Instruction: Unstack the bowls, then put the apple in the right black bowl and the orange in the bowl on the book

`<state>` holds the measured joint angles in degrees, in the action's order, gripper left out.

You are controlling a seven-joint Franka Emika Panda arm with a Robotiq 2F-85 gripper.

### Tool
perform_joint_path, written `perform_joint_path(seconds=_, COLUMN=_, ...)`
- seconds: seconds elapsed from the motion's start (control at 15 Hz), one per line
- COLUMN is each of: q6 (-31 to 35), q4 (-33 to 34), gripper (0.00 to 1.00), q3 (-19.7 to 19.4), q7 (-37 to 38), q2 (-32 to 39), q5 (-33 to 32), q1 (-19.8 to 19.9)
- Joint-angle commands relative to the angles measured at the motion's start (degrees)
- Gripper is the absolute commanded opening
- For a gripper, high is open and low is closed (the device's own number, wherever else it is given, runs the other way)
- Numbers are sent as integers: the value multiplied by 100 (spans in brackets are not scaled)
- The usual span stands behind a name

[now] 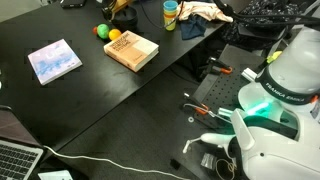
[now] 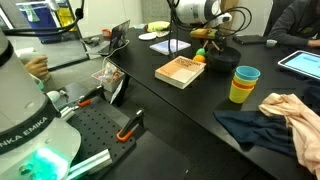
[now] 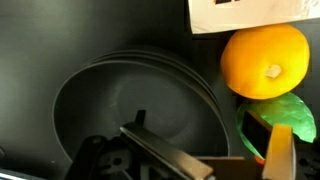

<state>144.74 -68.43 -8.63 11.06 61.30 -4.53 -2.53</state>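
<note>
The two black bowls (image 3: 120, 100) sit stacked one inside the other and fill the wrist view. They also show under the gripper in an exterior view (image 2: 224, 52). My gripper (image 3: 220, 155) is open and straddles the stack's right rim, one finger inside the bowl and one outside. It also shows in both exterior views (image 2: 220, 38) (image 1: 122, 9). The orange (image 3: 265, 60) (image 1: 113, 33) (image 2: 199, 58) lies just beside the bowls. The green apple (image 3: 288, 115) (image 1: 101, 31) touches it, partly hidden by the outer finger. The tan book (image 1: 131, 49) (image 2: 181, 71) lies close by with nothing on it.
A thin blue-and-pink book (image 1: 54, 60) lies further along the black table (image 1: 90, 90). Stacked cups (image 2: 243, 84) (image 1: 170, 14) and crumpled cloths (image 2: 290, 112) lie beyond the tan book. The tan book lies beside the orange. A laptop (image 1: 15, 160) sits by the table edge.
</note>
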Motion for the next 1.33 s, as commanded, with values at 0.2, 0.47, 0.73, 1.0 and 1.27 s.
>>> perform_joint_path(seconds=0.2, q6=-97, q4=717, gripper=46, q3=-43, q7=-119, q2=338, q5=-106, q1=18)
perform_joint_path(seconds=0.47, q6=-266, q4=756, gripper=17, q3=-61, q7=-112, q2=236, q5=-117, q1=-16)
perform_joint_path(seconds=0.73, q6=-502, q4=781, gripper=0, q3=-68, q7=-47, q2=210, q5=-106, q1=-16)
perform_joint_path(seconds=1.0, q6=-748, q4=763, gripper=3, q3=-46, q7=-3, q2=153, q5=-84, q1=-17)
perform_joint_path(seconds=1.27, q6=-994, q4=824, gripper=3, q3=-33, q7=54, q2=47, q5=-71, q1=-29)
